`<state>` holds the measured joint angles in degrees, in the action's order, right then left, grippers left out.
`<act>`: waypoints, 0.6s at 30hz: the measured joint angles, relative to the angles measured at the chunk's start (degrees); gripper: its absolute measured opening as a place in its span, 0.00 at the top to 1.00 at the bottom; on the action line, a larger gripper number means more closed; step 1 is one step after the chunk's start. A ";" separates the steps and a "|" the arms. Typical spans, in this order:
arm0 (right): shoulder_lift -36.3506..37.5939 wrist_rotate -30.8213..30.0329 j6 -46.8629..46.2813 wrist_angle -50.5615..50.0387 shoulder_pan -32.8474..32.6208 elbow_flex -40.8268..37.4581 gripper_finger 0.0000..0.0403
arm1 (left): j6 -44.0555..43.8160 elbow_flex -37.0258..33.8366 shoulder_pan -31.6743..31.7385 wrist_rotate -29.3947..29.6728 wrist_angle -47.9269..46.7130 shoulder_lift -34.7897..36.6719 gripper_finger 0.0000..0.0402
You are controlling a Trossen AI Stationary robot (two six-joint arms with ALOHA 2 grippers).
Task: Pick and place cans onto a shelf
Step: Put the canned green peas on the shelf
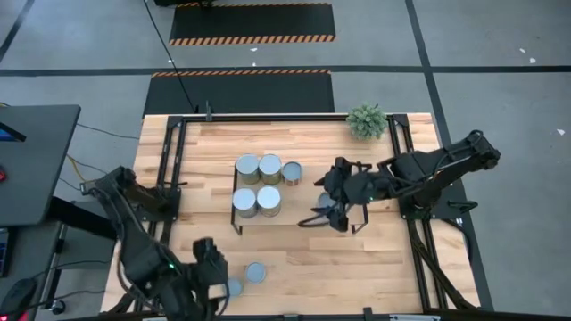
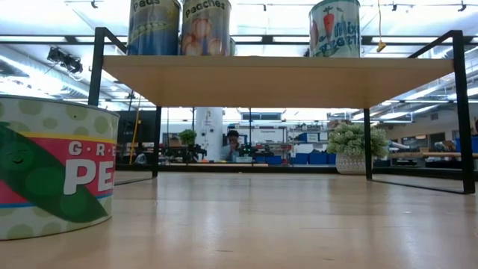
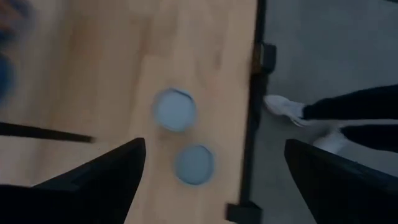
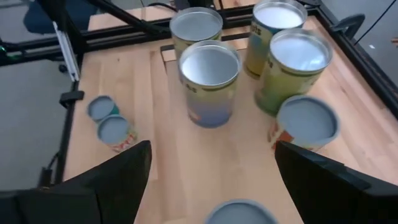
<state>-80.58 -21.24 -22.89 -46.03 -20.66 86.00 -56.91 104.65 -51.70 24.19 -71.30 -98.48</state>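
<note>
The shelf (image 1: 294, 214) stands mid-table. On its left part are several wide silver-topped cans (image 1: 257, 183) and a smaller blue-grey-topped can (image 1: 292, 171). Another small can (image 4: 239, 213) shows just below my right gripper (image 1: 328, 203), which hovers open over the shelf's right part. Two small blue-grey-topped cans (image 1: 255, 271) (image 1: 234, 286) stand on the table near its front left. My left gripper (image 1: 210, 266) hangs open above and beside them; its wrist view shows both cans (image 3: 175, 109) (image 3: 194, 164) between its spread fingers. The low view shows no gripper.
A small potted plant (image 1: 367, 120) sits at the far right of the table. Black frame rails (image 1: 169, 169) run along the table's sides. A pea can (image 2: 52, 175) stands close to the low camera. A person's shoe and leg (image 3: 283, 106) show beyond the near left edge.
</note>
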 joint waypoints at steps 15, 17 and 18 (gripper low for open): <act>-0.04 -4.25 -13.18 -0.53 -9.77 0.00 0.13 | -2.45 -20.70 0.02 -4.75 19.19 -0.04 0.03; -0.04 -5.01 -14.24 -0.87 -10.87 0.00 0.13 | -2.46 -22.77 0.02 -4.77 20.85 -0.02 0.03; -0.04 -5.45 -14.59 -1.06 -11.26 0.00 0.13 | -2.47 -23.81 0.03 -4.90 22.01 -0.04 0.03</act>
<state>-80.62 -26.69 -37.49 -47.09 -31.92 86.00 -59.37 80.84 -51.67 19.29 -49.29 -98.52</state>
